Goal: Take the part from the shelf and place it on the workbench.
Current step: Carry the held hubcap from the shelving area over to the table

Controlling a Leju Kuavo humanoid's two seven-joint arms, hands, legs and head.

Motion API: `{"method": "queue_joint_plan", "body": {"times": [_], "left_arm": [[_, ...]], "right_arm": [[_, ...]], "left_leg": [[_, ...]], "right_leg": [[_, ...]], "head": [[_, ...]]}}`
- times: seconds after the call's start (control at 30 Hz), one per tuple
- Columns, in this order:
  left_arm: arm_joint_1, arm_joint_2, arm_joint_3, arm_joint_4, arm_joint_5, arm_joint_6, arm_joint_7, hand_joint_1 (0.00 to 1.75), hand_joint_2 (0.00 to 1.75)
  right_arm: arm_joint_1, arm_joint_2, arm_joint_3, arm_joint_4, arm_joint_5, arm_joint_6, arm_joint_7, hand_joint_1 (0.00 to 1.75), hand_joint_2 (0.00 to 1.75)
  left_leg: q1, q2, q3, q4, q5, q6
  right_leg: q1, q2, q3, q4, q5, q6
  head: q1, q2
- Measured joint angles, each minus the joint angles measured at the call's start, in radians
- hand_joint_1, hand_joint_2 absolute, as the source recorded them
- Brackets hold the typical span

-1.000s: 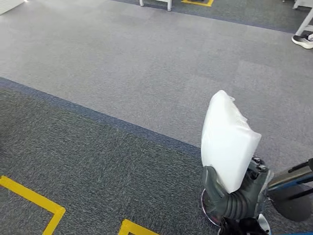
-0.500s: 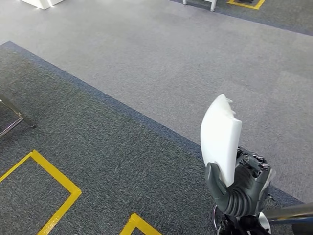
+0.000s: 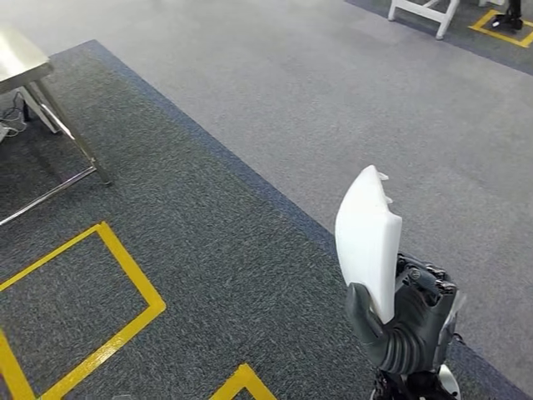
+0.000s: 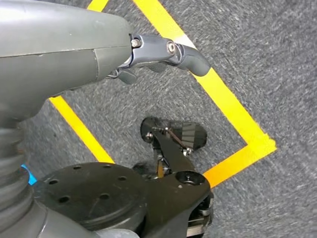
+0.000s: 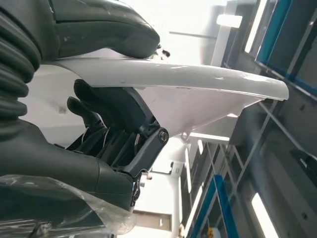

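Note:
The part (image 3: 367,237) is a white, curved plastic shell, standing upright in my right hand (image 3: 411,325) at the lower right of the head view, above the carpet. In the right wrist view the thick thumb (image 5: 108,22) presses one face of the part (image 5: 179,79) and the dark fingers (image 5: 108,106) press the other. My left hand (image 4: 149,52) hangs over the floor with nothing in it, one finger stretched out.
A metal workbench corner (image 3: 19,54) with slanted legs (image 3: 69,133) stands at the upper left. Yellow tape lines (image 3: 126,267) mark the dark carpet. A white frame (image 3: 421,10) stands far off at the top right. Shelf uprights (image 5: 276,29) rise behind the part.
The camera has turned, so the floor has slid rightward and the metal workbench has come into view at the left. My right hand still holds the part upright.

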Motion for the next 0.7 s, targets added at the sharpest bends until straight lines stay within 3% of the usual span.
{"method": "queue_joint_plan", "body": {"times": [0.07, 0.1, 0.17, 0.2, 0.27, 0.33, 0.4, 0.43, 0.5, 0.57, 0.63, 0.7], "left_arm": [[-0.002, 0.000, 0.000, 0.000, 0.000, 0.000, 0.000, 0.00, 1.75], [-0.002, 0.000, -0.001, 0.000, 0.000, 0.000, 0.000, 0.00, 1.75], [0.002, 0.002, -0.001, 0.000, 0.000, 0.000, 0.000, 0.00, 1.75], [0.005, 0.003, -0.001, 0.000, 0.000, 0.000, 0.000, 0.00, 1.75], [0.007, 0.003, -0.002, -0.001, 0.000, 0.000, 0.000, 0.00, 1.75], [0.005, 0.001, -0.003, -0.002, 0.000, 0.000, 0.000, 0.00, 1.75], [0.004, -0.001, -0.005, -0.002, 0.000, 0.000, 0.000, 0.00, 1.75], [0.006, -0.002, -0.006, -0.002, 0.000, 0.000, 0.000, 0.00, 1.75], [0.008, -0.001, -0.008, -0.002, 0.000, 0.001, 0.000, 0.00, 1.75], [0.006, 0.001, -0.009, -0.002, 0.000, 0.001, 0.000, 0.00, 1.75], [0.004, 0.002, -0.009, -0.002, 0.000, 0.002, 0.000, 0.00, 1.75], [0.006, 0.002, -0.009, -0.002, 0.000, 0.003, 0.000, 0.00, 1.75]], "right_arm": [[-0.001, 0.000, 0.000, 0.000, -0.001, 0.000, 0.000, 1.75, 1.75], [-0.001, 0.000, 0.000, 0.001, -0.001, 0.000, 0.000, 1.75, 1.75], [-0.002, 0.000, 0.000, 0.001, -0.002, 0.001, 0.001, 1.75, 1.75], [-0.004, 0.000, 0.000, 0.001, -0.002, 0.001, 0.001, 1.75, 1.75], [-0.006, 0.000, 0.001, 0.001, -0.002, 0.001, 0.001, 1.75, 1.75], [-0.003, 0.000, 0.000, 0.001, -0.001, 0.002, 0.001, 1.75, 1.75], [0.002, 0.000, 0.000, 0.001, -0.001, 0.004, 0.001, 1.75, 1.75], [0.003, 0.000, 0.000, 0.001, -0.001, 0.004, 0.001, 1.75, 1.75], [0.003, 0.000, 0.000, 0.001, -0.002, 0.007, 0.001, 1.75, 1.75], [0.005, 0.000, 0.000, 0.001, -0.002, 0.009, 0.000, 1.75, 1.75], [0.006, 0.000, 0.000, 0.001, -0.002, 0.011, -0.001, 1.75, 1.75], [0.005, 0.000, 0.000, 0.001, -0.003, 0.013, -0.002, 1.75, 1.75]], "left_leg": [[0.000, -0.027, -0.002, 0.007, -0.005, -0.009], [0.001, -0.038, -0.006, 0.009, -0.005, -0.015], [0.004, -0.060, -0.013, 0.009, -0.001, -0.026], [0.005, -0.057, -0.015, 0.011, -0.002, -0.031], [0.002, -0.014, -0.032, 0.052, -0.027, -0.041], [0.004, 0.042, -0.089, 0.170, -0.086, -0.050], [0.007, 0.056, -0.144, 0.281, -0.122, -0.055], [0.008, 0.058, -0.149, 0.292, -0.114, -0.055], [0.006, 0.074, -0.099, 0.192, -0.047, -0.046], [-0.006, 0.122, -0.035, 0.063, -0.001, -0.031], [-0.017, 0.146, -0.016, 0.018, -0.001, -0.022], [-0.015, 0.124, -0.015, 0.007, 0.002, -0.016]], "right_leg": [[-0.005, 0.040, 0.049, -0.117, 0.049, -0.003], [-0.005, 0.053, 0.063, -0.143, 0.052, -0.007], [-0.003, 0.046, 0.072, -0.150, 0.048, -0.019], [-0.003, 0.034, 0.074, -0.152, 0.050, -0.026], [-0.006, 0.010, 0.081, -0.158, 0.051, -0.037], [-0.004, -0.019, 0.086, -0.160, 0.047, -0.045], [-0.001, -0.050, 0.089, -0.160, 0.042, -0.049], [-0.001, -0.062, 0.091, -0.160, 0.039, -0.050], [0.001, -0.086, 0.100, -0.160, 0.033, -0.049], [0.006, -0.108, 0.109, -0.160, 0.025, -0.043], [0.010, -0.130, 0.112, -0.160, 0.019, -0.034], [0.011, -0.146, 0.118, -0.163, 0.013, -0.024]], "head": [[0.000, 0.000], [-0.001, 0.000], [-0.001, 0.000], [-0.001, 0.000], [-0.007, 0.000], [-0.014, 0.000], [-0.015, 0.000], [-0.015, 0.000], [-0.015, 0.000], [-0.015, 0.000], [-0.014, 0.000], [-0.014, 0.000]]}}
